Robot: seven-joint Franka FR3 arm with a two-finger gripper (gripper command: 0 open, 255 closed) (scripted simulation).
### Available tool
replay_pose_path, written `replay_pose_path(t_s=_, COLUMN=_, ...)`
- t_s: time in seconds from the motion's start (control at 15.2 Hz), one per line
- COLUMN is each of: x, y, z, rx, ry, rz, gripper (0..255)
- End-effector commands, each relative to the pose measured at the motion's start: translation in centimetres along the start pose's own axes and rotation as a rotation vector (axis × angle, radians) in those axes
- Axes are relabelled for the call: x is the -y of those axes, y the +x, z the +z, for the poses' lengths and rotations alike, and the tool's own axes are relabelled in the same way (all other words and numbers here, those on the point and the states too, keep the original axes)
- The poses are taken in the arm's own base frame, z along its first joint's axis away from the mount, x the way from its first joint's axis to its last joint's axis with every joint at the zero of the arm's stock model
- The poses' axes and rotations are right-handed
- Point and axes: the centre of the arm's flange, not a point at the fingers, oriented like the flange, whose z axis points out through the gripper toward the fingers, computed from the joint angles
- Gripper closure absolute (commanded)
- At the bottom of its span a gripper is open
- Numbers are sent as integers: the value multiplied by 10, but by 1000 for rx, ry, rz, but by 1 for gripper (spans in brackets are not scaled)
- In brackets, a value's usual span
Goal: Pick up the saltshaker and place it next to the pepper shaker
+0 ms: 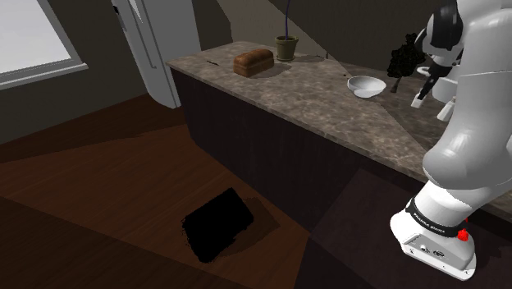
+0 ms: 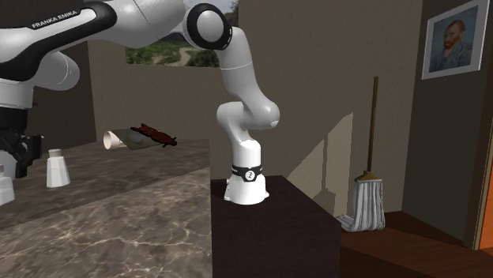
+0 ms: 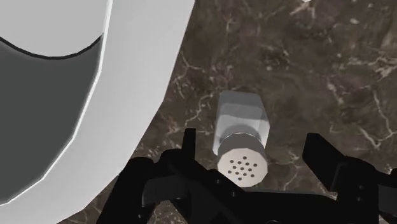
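Hovering over the dark marbled table (image 3: 305,57), the claw (image 3: 253,151) is spread wide, its 2 fingers (image 3: 317,154) flanking the saltshaker (image 3: 240,118) without touching it. The white shaker stands on the table, its grey perforated cap toward the camera. In the shoulder view, a white bowl (image 1: 366,85) sits at 3 o'clock from the bread loaf (image 1: 253,61).
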Motion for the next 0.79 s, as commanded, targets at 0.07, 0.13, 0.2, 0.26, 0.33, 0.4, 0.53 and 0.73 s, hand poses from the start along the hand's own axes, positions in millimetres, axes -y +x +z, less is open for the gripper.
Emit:
replay_pose_path(t_s=0.07, x=0, y=-6, z=1, rx=5, ry=-1, rz=9, gripper=0)
replay_pose_path(t_s=0.13, x=-3, y=-5, z=0, rx=5, ry=-2, rz=9, gripper=0)
replay_pose_path(t_s=0.2, x=-3, y=-5, z=-13, rx=5, ry=-2, rz=9, gripper=0)
replay_pose_path(t_s=0.26, x=-3, y=-5, z=-26, rx=5, ry=-2, rz=9, gripper=0)
replay_pose_path(t_s=0.33, x=-3, y=-5, z=-40, rx=5, ry=-2, rz=9, gripper=0)
replay_pose_path(t_s=0.4, x=-3, y=-5, z=-50, rx=5, ry=-2, rz=9, gripper=0)
replay_pose_path(t_s=0.53, x=-3, y=-5, z=-50, rx=5, ry=-2, rz=9, gripper=0)
replay_pose_path(t_s=0.73, x=-3, y=-5, z=-50, rx=5, ry=-2, rz=9, gripper=0)
